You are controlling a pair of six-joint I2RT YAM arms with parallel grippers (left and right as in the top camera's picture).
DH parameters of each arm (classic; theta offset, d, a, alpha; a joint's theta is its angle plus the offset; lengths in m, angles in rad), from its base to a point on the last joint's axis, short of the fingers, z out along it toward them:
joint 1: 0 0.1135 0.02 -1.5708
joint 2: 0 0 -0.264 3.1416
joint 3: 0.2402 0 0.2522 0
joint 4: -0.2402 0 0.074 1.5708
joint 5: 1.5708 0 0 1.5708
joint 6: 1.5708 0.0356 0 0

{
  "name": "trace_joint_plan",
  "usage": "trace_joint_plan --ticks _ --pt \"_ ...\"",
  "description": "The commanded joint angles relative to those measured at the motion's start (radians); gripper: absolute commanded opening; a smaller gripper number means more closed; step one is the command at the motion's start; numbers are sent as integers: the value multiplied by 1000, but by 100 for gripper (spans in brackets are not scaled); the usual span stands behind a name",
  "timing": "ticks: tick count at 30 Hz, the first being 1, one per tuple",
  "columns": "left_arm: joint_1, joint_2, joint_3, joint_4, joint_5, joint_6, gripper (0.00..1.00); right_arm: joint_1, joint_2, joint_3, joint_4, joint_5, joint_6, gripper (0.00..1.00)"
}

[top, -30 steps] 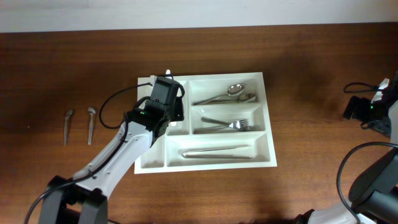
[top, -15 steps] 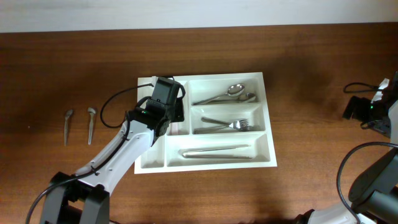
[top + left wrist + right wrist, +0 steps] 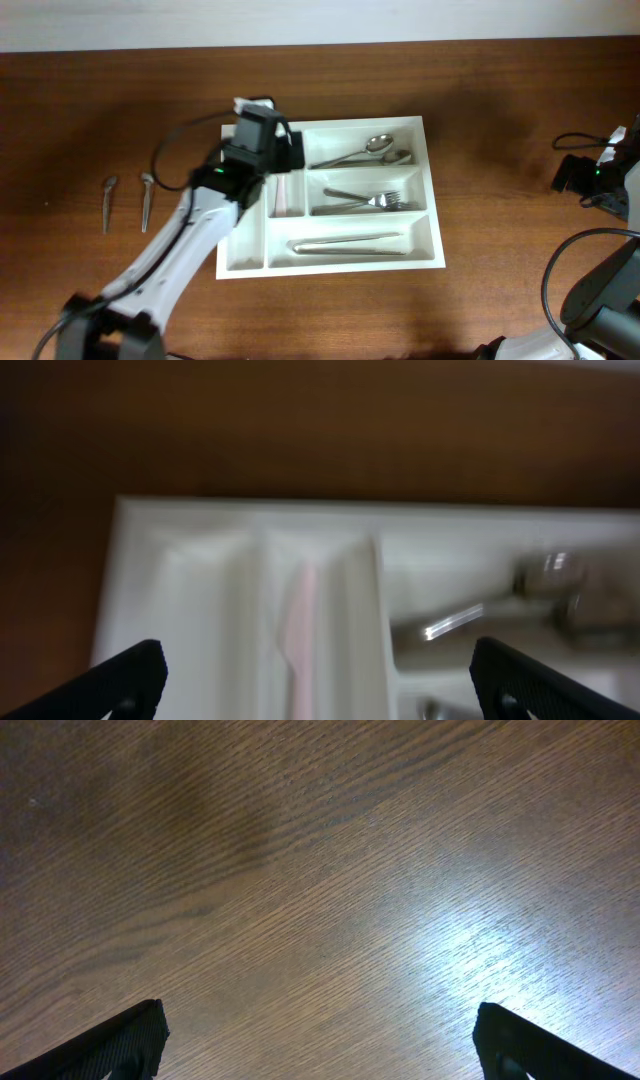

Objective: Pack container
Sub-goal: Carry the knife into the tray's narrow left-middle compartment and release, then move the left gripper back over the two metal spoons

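- Since a second ago the left gripper [image 3: 318,682] has lifted off the inner narrow slot and pulled back toward the tray's far-left corner; its jaws have gone from nearly closed to wide.
- A pale pink piece [image 3: 283,190] now lies in that inner narrow slot, uncovered by the arm. We cannot tell what kind of utensil it is; the left wrist view is blurred.
- Left gripper: wide, nothing between the fingers, hovering over the tray's far edge.
- Right gripper [image 3: 318,1042]: wide, empty, over bare table [image 3: 500,300] at the right edge, well apart from the tray.
- Tray [image 3: 340,273]: flat at table centre, long side running left to right.
- Contents: spoons [image 3: 362,152] in the far wide slot, forks [image 3: 370,200] in the middle one, long straight pieces [image 3: 350,244] in the near one. The outer narrow slot shows nothing in it where it is not hidden by the arm.
- Left to do, in our judgement: two loose spoons [image 3: 147,200] lie side by side on the table, well left of the tray. The outer narrow slot seems the likely place for them.
- Progress estimate: mostly packed; two picks remain, both on the left arm's side.
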State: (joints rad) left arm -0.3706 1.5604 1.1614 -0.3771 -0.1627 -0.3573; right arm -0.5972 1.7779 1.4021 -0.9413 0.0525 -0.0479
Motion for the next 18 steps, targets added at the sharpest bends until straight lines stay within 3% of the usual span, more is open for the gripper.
trace_joint_plan --ticks 1,3,8,12,16,18 --pt "58 -109 39 -37 -91 40 99 -5 -2 -5 0 5 8 99" --pt "95 -140 39 -92 -124 13 99 -5 -2 -5 0 5 8 99" --pt "198 -179 39 -264 -73 -228 99 -5 -2 -5 0 5 8 99" --pt "224 -179 39 -389 66 -230 99 -5 -2 -5 0 5 8 99" --pt "226 -179 37 -420 26 -192 99 -5 -2 -5 0 5 8 99" --pt "237 -179 38 -419 -17 -287 99 -5 -2 -5 0 5 8 99"
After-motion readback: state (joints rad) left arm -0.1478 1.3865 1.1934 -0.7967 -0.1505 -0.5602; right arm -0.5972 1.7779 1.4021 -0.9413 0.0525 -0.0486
